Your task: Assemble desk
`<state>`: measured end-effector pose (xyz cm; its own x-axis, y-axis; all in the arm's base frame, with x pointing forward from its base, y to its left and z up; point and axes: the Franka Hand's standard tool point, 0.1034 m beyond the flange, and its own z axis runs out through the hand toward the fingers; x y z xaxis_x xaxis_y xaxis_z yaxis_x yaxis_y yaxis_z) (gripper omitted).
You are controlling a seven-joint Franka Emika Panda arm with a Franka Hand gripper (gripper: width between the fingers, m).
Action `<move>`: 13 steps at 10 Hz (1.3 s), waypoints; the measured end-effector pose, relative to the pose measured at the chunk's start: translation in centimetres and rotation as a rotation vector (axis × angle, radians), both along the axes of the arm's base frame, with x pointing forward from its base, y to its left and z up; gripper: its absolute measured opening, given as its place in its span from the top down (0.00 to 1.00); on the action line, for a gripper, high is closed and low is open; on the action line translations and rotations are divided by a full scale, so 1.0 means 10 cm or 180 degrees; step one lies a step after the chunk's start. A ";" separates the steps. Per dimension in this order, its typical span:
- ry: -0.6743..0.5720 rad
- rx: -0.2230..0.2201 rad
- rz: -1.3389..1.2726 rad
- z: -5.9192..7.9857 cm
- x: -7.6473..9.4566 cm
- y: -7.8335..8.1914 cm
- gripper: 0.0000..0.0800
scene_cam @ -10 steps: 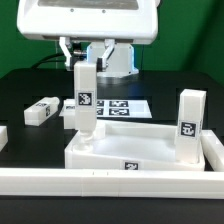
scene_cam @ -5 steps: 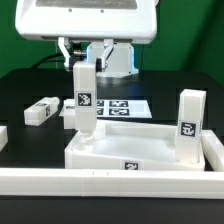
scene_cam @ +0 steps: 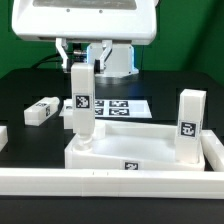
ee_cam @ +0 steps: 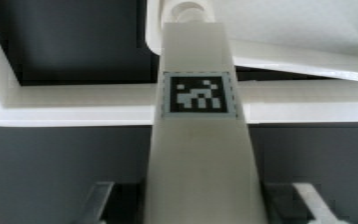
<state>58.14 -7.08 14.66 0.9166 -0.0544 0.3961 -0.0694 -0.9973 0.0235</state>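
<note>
The end effector point(scene_cam: 80, 60) is clamped on the upper end of a leg point(scene_cam: 82, 105), which hangs straight below it with its long axis vertical. The leg's foot meets a corner of the top point(scene_cam: 110, 158), so the coming move is judged to be a push or twist down that axis. How deep the foot sits cannot be told. Only the exterior view shows a second leg point(scene_cam: 188, 125) upright well to one side and a loose leg point(scene_cam: 42, 110) lying on the counter point(scene_cam: 20, 85). Both views show the fingers point(ee_cam: 101, 205) flanking the leg.
</note>
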 end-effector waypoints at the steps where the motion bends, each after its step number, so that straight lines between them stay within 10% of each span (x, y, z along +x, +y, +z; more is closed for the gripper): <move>1: 0.0008 0.0000 0.0000 -0.02 0.00 0.00 0.64; 13: 0.0045 -0.0026 -0.0003 -0.17 -0.02 -0.02 0.64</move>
<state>57.96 -7.25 12.96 0.9220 -0.0521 0.3837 -0.0699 -0.9970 0.0325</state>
